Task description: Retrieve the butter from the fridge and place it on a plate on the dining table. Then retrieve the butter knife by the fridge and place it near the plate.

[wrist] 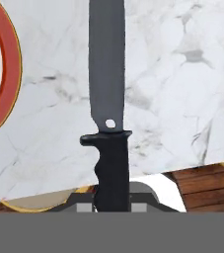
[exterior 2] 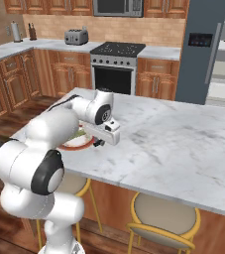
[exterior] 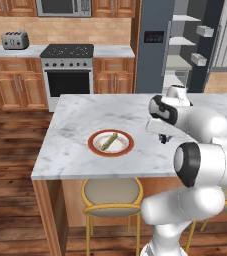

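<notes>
The light is even and quite bright, without a clear source. The plate (exterior: 111, 143) throws almost no shadow on the marble dining table (exterior: 75, 125). The base views look soft (slightly blurred); toward 6 o'clock the stools are darker.

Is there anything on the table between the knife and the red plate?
No, just bare marble. In the hand view, the butter knife held in the gripper and the plate have only dining table top between them.

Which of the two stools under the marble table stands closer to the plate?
The stool directly below the plate, at the dining table left end; the other stool sits further right.
</notes>
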Controlling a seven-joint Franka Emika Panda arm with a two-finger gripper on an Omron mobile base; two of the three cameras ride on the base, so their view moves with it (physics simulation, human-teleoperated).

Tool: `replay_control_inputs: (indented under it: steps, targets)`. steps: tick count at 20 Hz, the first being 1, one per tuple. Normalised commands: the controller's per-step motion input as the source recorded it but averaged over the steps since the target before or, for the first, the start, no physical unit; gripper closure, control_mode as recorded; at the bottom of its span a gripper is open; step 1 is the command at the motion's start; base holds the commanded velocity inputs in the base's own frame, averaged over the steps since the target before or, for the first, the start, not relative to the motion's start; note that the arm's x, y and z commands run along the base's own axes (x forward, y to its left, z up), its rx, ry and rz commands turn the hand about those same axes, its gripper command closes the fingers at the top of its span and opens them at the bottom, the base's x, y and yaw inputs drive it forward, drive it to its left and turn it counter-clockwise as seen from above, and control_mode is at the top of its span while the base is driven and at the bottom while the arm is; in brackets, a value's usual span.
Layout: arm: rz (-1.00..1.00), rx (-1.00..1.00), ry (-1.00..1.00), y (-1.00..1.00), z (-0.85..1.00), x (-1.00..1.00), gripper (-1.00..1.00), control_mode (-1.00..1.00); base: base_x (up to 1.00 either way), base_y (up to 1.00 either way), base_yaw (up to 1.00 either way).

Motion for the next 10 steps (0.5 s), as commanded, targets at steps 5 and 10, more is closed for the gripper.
replay_control_inputs:
  steps: [5,10]
  targets:
    - [-0.02,-0.04,0.00,0.00,-0.58,0.36,1.00,-1.00,0.00,0.00,0.00]
    - [-0.05,-0.07,-0.07,0.00,-0.60,0.24,1.00,-1.00,0.00,0.00,0.00]
